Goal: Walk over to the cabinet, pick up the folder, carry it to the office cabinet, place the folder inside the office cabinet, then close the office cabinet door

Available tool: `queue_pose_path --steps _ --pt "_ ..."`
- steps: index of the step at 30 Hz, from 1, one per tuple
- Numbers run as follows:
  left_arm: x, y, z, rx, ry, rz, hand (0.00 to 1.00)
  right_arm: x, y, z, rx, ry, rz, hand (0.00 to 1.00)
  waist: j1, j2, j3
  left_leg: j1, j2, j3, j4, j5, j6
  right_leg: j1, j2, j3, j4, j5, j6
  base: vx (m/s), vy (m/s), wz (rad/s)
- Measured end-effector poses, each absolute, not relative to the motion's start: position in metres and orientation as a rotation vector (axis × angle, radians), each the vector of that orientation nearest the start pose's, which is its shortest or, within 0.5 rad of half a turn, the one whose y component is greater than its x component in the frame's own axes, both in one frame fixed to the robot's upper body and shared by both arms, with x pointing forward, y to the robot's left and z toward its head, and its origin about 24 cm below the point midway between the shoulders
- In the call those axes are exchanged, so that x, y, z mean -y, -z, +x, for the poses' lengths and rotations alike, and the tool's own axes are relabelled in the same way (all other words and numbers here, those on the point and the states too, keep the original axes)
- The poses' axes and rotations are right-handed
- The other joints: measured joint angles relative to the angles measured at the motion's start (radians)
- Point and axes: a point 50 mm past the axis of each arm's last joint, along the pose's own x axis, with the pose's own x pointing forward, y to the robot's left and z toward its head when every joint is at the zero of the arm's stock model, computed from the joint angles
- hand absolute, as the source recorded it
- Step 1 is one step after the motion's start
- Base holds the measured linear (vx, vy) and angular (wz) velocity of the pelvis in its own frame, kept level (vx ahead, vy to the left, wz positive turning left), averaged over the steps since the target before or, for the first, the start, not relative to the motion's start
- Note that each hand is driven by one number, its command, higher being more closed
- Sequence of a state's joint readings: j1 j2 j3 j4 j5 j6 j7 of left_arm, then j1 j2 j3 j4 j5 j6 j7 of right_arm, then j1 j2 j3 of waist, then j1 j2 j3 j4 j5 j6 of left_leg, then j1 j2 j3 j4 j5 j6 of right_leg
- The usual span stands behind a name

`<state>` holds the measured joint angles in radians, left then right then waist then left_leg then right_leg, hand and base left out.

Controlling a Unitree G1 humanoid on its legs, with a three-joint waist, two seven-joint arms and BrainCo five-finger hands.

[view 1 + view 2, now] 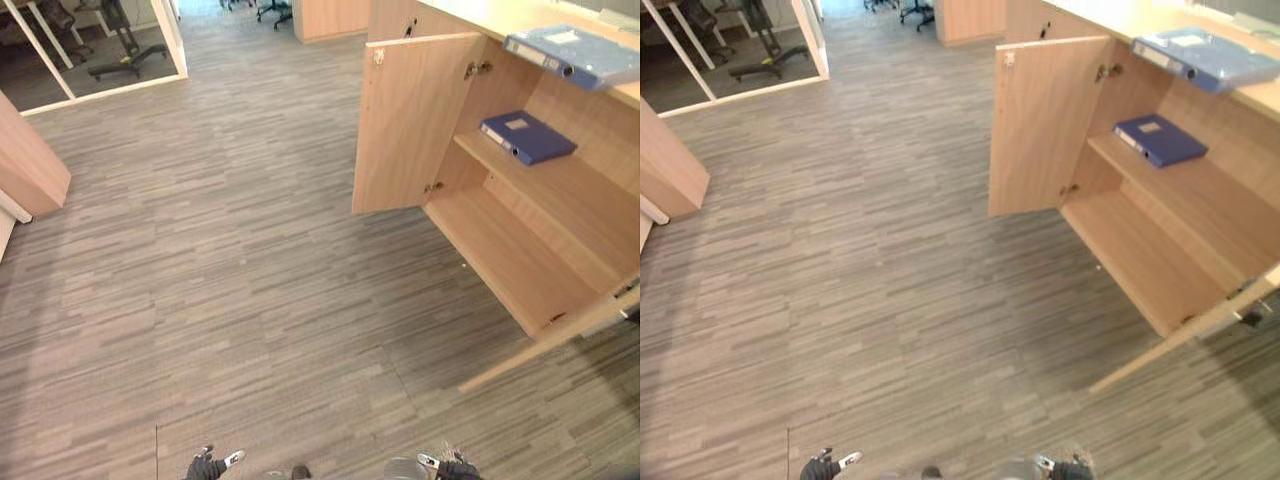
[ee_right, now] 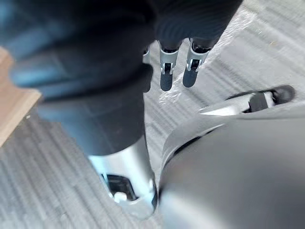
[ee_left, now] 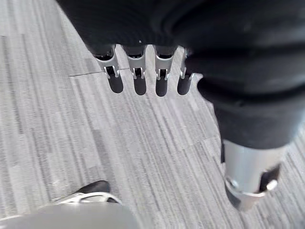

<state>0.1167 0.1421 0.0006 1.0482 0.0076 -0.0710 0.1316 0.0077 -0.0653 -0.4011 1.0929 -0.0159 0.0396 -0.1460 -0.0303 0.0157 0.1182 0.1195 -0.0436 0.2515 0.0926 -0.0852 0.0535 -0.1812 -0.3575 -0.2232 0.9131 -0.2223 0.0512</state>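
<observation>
Inside, flat blue folder (image 1: 527, 137), pale-wood shelf (image 1: 572, 192).

Left robot hand (image 3: 157, 28), dark ribbed, silver fingers (image 3: 139, 72)

Grey striped floor (image 1: 250, 280) – a wooden cabinet (image 1: 500, 255) stands on it, open at the front. Middle shelf (image 1: 570, 195) carries a dark blue folder (image 1: 527, 136), lying flat towards its far end. Cabinet top (image 1: 470, 15) – a lighter blue folder (image 1: 575, 55) lies flat at the front edge.
</observation>
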Motion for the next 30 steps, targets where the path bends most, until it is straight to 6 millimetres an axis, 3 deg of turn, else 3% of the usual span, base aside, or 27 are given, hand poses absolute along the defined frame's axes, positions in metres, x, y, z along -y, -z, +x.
queue_pose_path --steps 1,2,3,4,5,7,9,10,12,13,14,15,18,20,23,24,26,28,30 --pt "-0.214 0.159 0.086 -1.092 -0.205 0.199 0.00 0.220 0.157 0.106 -1.108 0.499 0.078 0.00 -0.003 0.004 0.004 0.032 0.019 -0.005 -0.014 -0.002 -0.001 -0.028 0.046 -0.048 -0.077 -0.027 0.005 0.30 0.011 0.03" --pt "-0.213 0.160 0.087 -1.096 -0.204 0.199 0.00 0.218 0.157 0.108 -1.098 0.499 0.092 0.00 -0.008 0.005 0.006 0.042 0.028 -0.011 -0.019 -0.004 -0.003 -0.041 0.072 -0.067 -0.134 -0.027 0.006 0.27 -0.064 0.23" --pt "-0.214 0.160 0.090 -1.096 -0.203 0.200 0.00 0.215 0.156 0.113 -1.078 0.497 0.108 0.00 -0.013 0.005 0.018 0.061 0.048 -0.023 -0.031 -0.021 -0.017 -0.080 0.128 -0.088 -0.301 -0.017 0.004 0.27 -0.122 0.29" --pt "-0.213 0.159 0.091 -1.092 -0.203 0.198 0.00 0.215 0.155 0.114 -1.070 0.499 0.112 0.00 -0.014 0.005 0.026 0.075 0.054 -0.024 -0.043 -0.035 -0.026 -0.094 0.144 -0.096 -0.369 -0.003 0.002 0.31 -0.179 0.34" --pt "-0.217 0.159 0.091 -1.092 -0.216 0.196 0.00 0.214 0.156 0.115 -1.069 0.503 0.126 0.00 -0.011 -0.010 0.032 0.096 0.051 -0.026 -0.066 -0.052 -0.047 -0.111 0.160 -0.102 -0.515 0.075 -0.004 0.25 -0.181 0.22" --pt "-0.214 0.160 0.088 -1.104 -0.224 0.181 0.00 0.217 0.156 0.111 -1.076 0.520 0.135 0.00 -0.018 -0.010 0.036 0.130 0.062 -0.040 -0.074 -0.077 -0.076 -0.108 0.177 -0.103 -0.551 0.214 -0.062 0.30 -0.235 0.11" --pt "-0.209 0.163 0.084 -1.119 -0.242 0.148 0.00 0.222 0.154 0.116 -1.059 0.519 0.126 0.00 -0.024 0.027 0.041 0.133 0.102 -0.031 -0.067 -0.102 -0.088 -0.134 0.205 -0.107 -0.473 0.132 -0.076 0.32 -0.234 -0.11" --pt "-0.210 0.163 0.083 -1.123 -0.249 0.143 0.00 0.223 0.154 0.116 -1.060 0.522 0.127 0.00 -0.026 0.029 0.042 0.132 0.112 -0.032 -0.060 -0.106 -0.089 -0.135 0.212 -0.113 -0.460 0.112 -0.083 0.38 -0.292 0.09" --pt "-0.213 0.162 0.083 -1.120 -0.306 0.100 0.00 0.224 0.159 0.099 -1.098 0.582 0.174 0.00 -0.031 0.031 0.044 0.063 0.192 -0.042 0.205 -0.143 -0.146 -0.035 0.259 -0.156 -0.510 0.075 -0.094 0.44 -0.344 0.27" --pt "-0.216 0.161 0.082 -1.111 -0.352 0.066 0.00 0.224 0.160 0.090 -1.114 0.588 0.171 0.00 -0.029 0.032 0.045 0.006 0.233 -0.049 0.376 -0.146 -0.155 0.019 0.288 -0.162 -0.548 0.071 -0.099 0.33 -0.265 0.12" --pt "-0.218 0.161 0.076 -1.097 -0.417 0.012 0.00 0.225 0.162 0.082 -1.133 0.594 0.164 0.00 -0.022 0.038 0.044 -0.081 0.302 -0.061 0.642 -0.094 -0.170 0.094 0.335 -0.163 -0.603 0.066 -0.108 0.36 -0.253 -0.20" --pt "-0.219 0.161 0.069 -1.097 -0.468 -0.027 0.00 0.226 0.163 0.075 -1.149 0.597 0.158 0.00 -0.015 0.043 0.042 -0.157 0.357 -0.070 0.852 -0.083 -0.179 0.153 0.378 -0.156 -0.650 0.060 -0.118 0.43 -0.283 -0.35" --pt "-0.221 0.161 0.060 -1.097 -0.552 -0.091 0.00 0.226 0.165 0.065 -1.177 0.604 0.156 0.00 0.000 0.039 0.037 -0.294 0.395 -0.037 1.002 -0.094 -0.163 0.274 0.428 -0.101 -0.756 0.051 -0.131 0.40 -0.134 -0.41" --pt "-0.218 0.161 0.058 -1.098 -0.578 -0.117 0.00 0.227 0.165 0.064 -1.184 0.610 0.160 0.00 0.018 0.036 0.037 -0.357 0.370 -0.021 0.917 -0.120 -0.158 0.314 0.421 -0.061 -0.791 0.065 -0.130 0.40 -0.023 -0.73" --pt "-0.216 0.162 0.056 -1.100 -0.604 -0.136 0.00 0.225 0.164 0.072 -1.171 0.600 0.160 0.00 0.036 0.026 0.043 -0.398 0.308 -0.040 0.626 -0.129 -0.160 0.370 0.391 0.007 -0.839 0.070 -0.112 0.47 0.083 -0.75" --pt "-0.215 0.162 0.057 -1.096 -0.605 -0.140 0.00 0.223 0.163 0.079 -1.153 0.593 0.160 0.00 0.044 0.025 0.045 -0.399 0.265 -0.076 0.429 -0.114 -0.169 0.399 0.359 0.039 -0.862 0.066 -0.092 0.36 0.130 -0.62" --pt "-0.214 0.162 0.057 -1.091 -0.610 -0.144 0.00 0.219 0.162 0.086 -1.140 0.561 0.145 0.00 0.048 0.025 0.045 -0.394 0.227 -0.154 0.239 -0.065 -0.174 0.423 0.327 0.065 -0.866 0.049 -0.060 0.40 0.220 -0.59" --pt "-0.213 0.162 0.055 -1.088 -0.636 -0.157 0.00 0.207 0.163 0.090 -1.138 0.499 0.126 0.00 0.060 0.028 0.042 -0.377 0.206 -0.289 0.084 -0.010 -0.187 0.457 0.291 0.106 -0.858 0.006 0.007 0.48 0.377 -0.68" --pt "-0.215 0.162 0.053 -1.090 -0.648 -0.155 0.00 0.203 0.163 0.092 -1.135 0.479 0.120 0.00 0.073 0.024 0.035 -0.378 0.188 -0.308 0.140 0.086 -0.213 0.478 0.258 0.147 -0.850 -0.015 0.032 0.42 0.441 -0.76"
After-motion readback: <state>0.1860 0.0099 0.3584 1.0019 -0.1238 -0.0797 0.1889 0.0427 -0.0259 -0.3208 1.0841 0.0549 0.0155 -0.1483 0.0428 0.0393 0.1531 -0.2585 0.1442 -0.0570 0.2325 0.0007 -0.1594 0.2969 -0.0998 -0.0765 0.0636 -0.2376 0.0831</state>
